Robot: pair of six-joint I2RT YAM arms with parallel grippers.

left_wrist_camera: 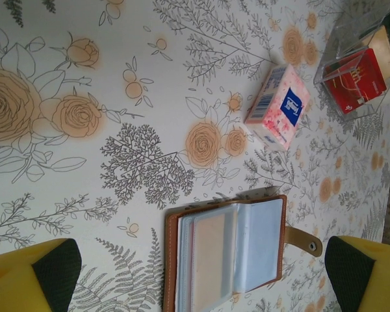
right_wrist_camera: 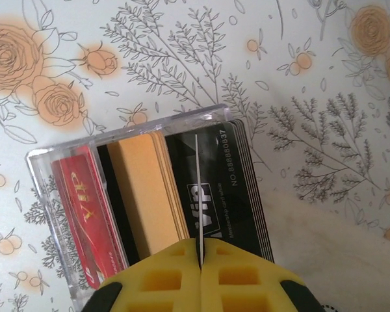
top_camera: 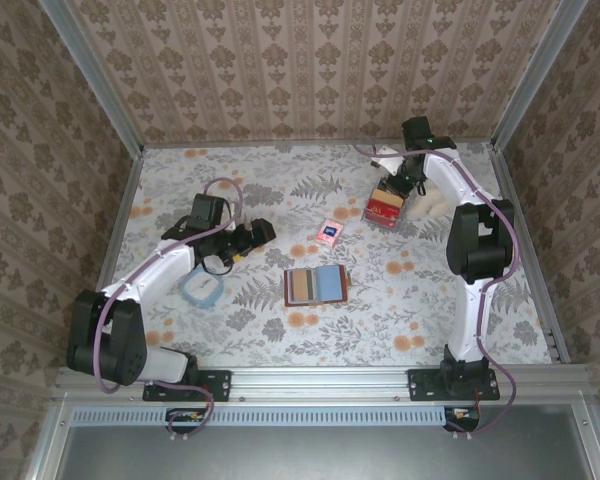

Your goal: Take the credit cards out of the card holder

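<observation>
You have a white table printed with grey fern sprigs and orange roses. The open brown leather card holder shows tan and pale blue sleeves. Mid-frame in the right wrist view, the clear plastic box holds red, tan and black cards. A white-edged card sits in the yellow right gripper.

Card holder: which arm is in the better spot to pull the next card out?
Left, I think. The left claw is open and close to the card holder. The right claw is far off, shut on a thin card above the clear box of cards.
</observation>
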